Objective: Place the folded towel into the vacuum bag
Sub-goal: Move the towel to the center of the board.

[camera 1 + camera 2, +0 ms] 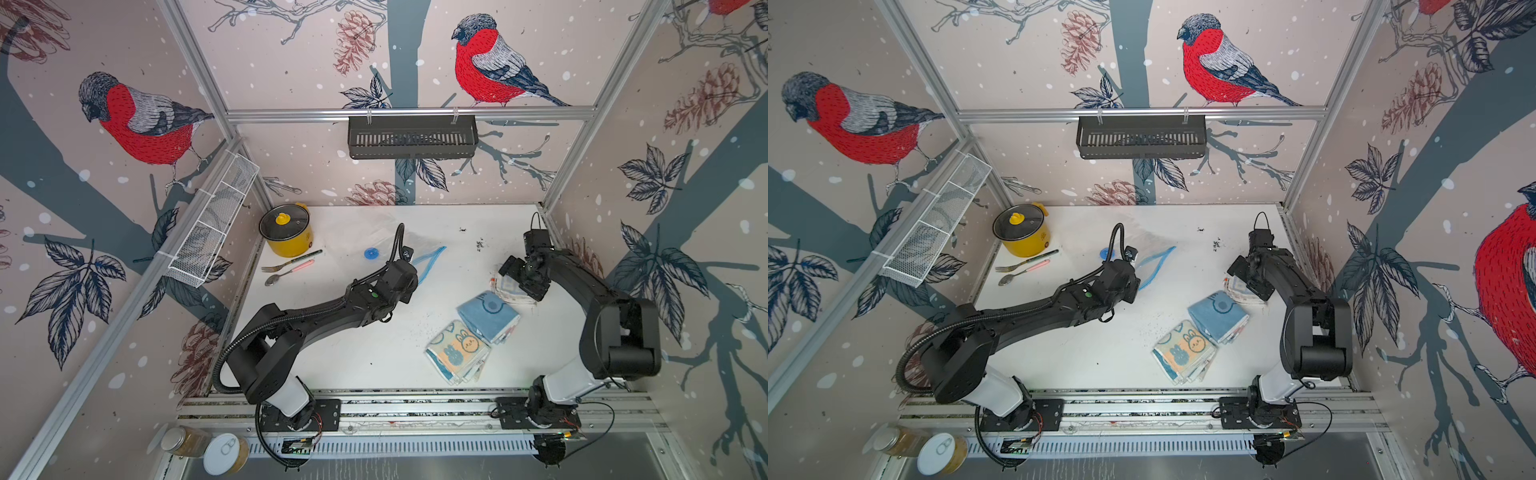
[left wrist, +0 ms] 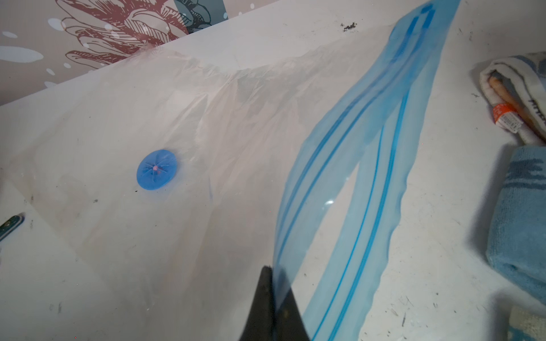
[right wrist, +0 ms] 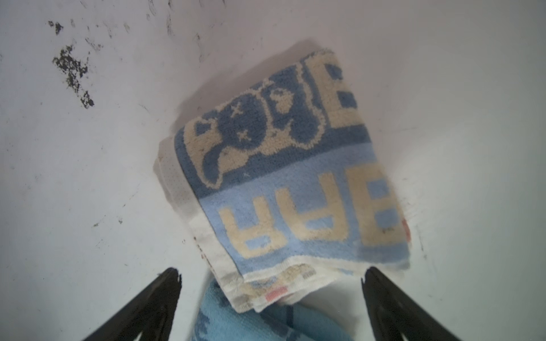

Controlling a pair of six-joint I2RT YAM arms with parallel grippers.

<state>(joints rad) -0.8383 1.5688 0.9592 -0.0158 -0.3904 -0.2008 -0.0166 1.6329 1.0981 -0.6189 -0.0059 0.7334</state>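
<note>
Nearest to the lens in the right wrist view were the two black fingers of the right end effector. They stood wide apart and held nothing. Just beyond them the folded towel lay on the white table. It was a thick terry square in blue and cream with large letters, and its near edge overlapped a patterned blue towel. We could not tell how high the fingers hung above it.

The left end effector was closed on the upper lip of the blue zip strip and held it lifted. This left the mouth of the vacuum bag gaping toward the towels. The rest of the bag lay flat on the table, with the round valve on top. In a top view, a rabbit towel lay further to the front, touching the blue one.

We judged the folded towel to be light and soft, so its layers could easily slide open. We thought the best hold would be across one folded edge, pinching all layers together and staying clear of the blue towel beneath. The bag film looked thin, limp and slippery, and we expected its mouth to sag if the raised lip were let down.
</note>
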